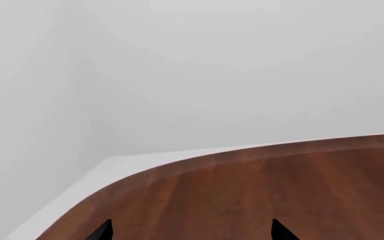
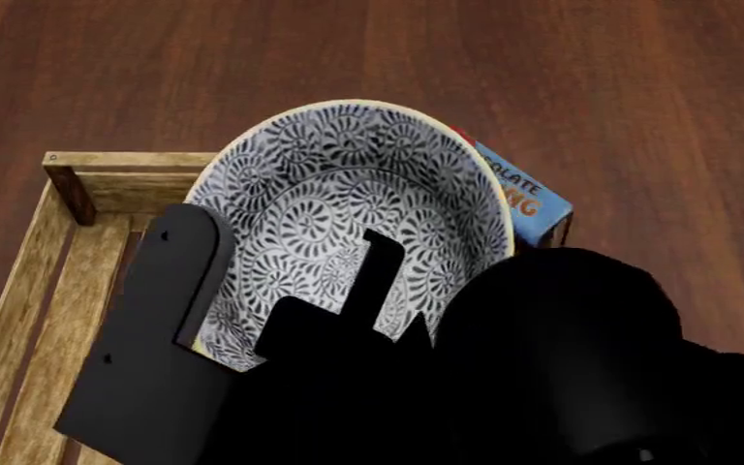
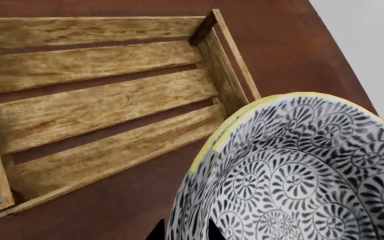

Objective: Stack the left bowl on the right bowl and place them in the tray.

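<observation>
Bowl held aloft by the right pincer, tilted, over the tray's far end; the pincer's fingers close on the rim, one inside the wall and one outside. Whether a second bowl nests under it cannot be told for sure, though the right wrist view shows a doubled yellow rim edge that hints at a stack. Judging by its look, the bowl is stiff glazed ceramic: fairly heavy, slippery and breakable, so a rim pinch lets it swing, and it should go down slowly and level. The tray lies on the wooden surface, its slatted floor bare where visible, with low plank sides the bowl must clear. A blue box sits just beyond the bowl, beside the tray's far right corner, and could be knocked. The left pincer is spread wide, holding nothing, over a rounded corner of the surface, away from the work.
</observation>
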Robot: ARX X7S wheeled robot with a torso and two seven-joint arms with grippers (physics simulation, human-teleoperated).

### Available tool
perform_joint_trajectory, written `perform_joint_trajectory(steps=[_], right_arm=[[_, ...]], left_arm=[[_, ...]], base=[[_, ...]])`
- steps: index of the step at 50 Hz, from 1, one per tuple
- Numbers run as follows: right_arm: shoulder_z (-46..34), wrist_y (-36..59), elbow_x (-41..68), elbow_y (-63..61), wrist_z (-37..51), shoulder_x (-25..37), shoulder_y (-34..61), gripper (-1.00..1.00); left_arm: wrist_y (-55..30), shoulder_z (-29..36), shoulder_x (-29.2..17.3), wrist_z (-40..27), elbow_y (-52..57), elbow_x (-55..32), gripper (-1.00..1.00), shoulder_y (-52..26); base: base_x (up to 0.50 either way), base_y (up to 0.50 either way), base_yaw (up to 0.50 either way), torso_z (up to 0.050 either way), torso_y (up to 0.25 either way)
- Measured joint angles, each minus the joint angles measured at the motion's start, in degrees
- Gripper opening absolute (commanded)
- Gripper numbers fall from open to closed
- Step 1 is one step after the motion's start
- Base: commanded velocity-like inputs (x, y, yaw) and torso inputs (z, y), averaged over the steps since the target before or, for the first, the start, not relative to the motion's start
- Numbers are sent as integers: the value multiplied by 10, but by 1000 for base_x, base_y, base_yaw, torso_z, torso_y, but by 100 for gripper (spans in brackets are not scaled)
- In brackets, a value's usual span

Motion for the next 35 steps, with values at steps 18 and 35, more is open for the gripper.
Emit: perform_joint_trajectory(steps=[18, 35], right_arm=[[-8, -25, -233, 40, -252, -70, -11, -100], [-89, -117, -407, 112, -433, -120, 0, -100]], left_arm=[[16, -40, -14, 8, -10, -4, 100, 27], [41, -68, -16, 18, -22, 1, 100, 62]], base=[[0, 0, 0, 1, 1], [0, 0, 0, 0, 1]])
